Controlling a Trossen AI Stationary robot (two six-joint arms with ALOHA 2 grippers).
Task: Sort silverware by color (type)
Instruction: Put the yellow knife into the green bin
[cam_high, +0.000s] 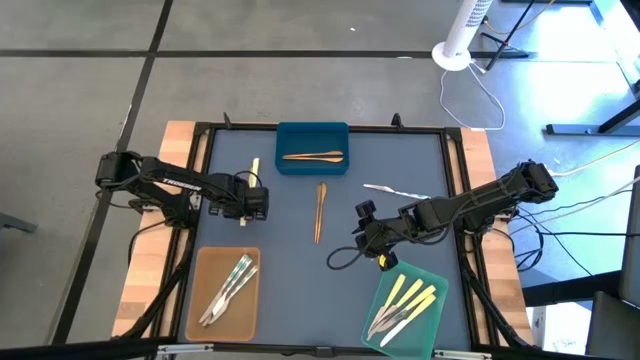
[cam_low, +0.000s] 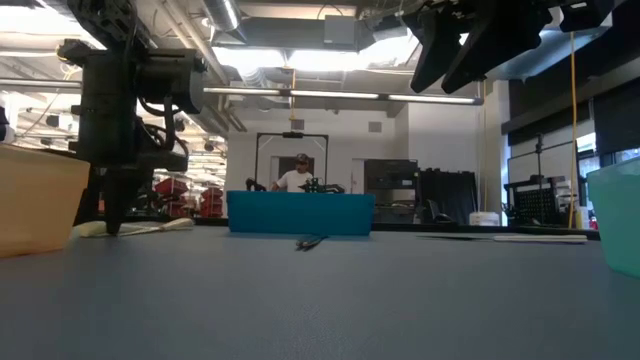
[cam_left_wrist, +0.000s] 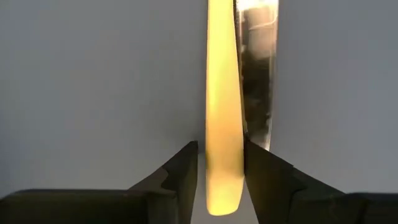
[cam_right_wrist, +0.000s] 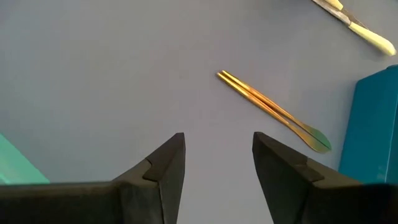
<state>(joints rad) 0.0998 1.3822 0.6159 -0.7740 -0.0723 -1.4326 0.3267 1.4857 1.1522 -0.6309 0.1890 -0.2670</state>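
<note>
A pale yellow utensil (cam_left_wrist: 222, 112) lies flat on the grey table at the left, with another yellow-handled one (cam_left_wrist: 258, 68) close beside it. My left gripper (cam_left_wrist: 221, 168) points down over the yellow utensil's end, open, one finger on each side of it; the low view shows its fingertips (cam_low: 112, 225) down at the table. My right gripper (cam_right_wrist: 219, 155) hovers open above the table right of centre, holding nothing. A pair of brown utensils (cam_high: 320, 210) lies mid-table and a silvery utensil (cam_high: 395, 190) lies farther right. My left gripper straddles the yellow utensil near its end (cam_left_wrist: 224, 186) from above, its fingers across the utensil. One finger (cam_left_wrist: 261, 174) stands right against the utensil's side, and I cannot tell whether it touches. The other finger (cam_left_wrist: 183, 171) stands a narrow gap away. The utensil lies flat on the table.
A blue tray (cam_high: 312, 135) at the far middle holds brown utensils (cam_high: 313, 156). A tan tray (cam_high: 205, 300) at the near left holds silvery utensils. A green tray (cam_high: 430, 320) at the near right holds yellow utensils. A black frame (cam_high: 200, 180) borders the table.
</note>
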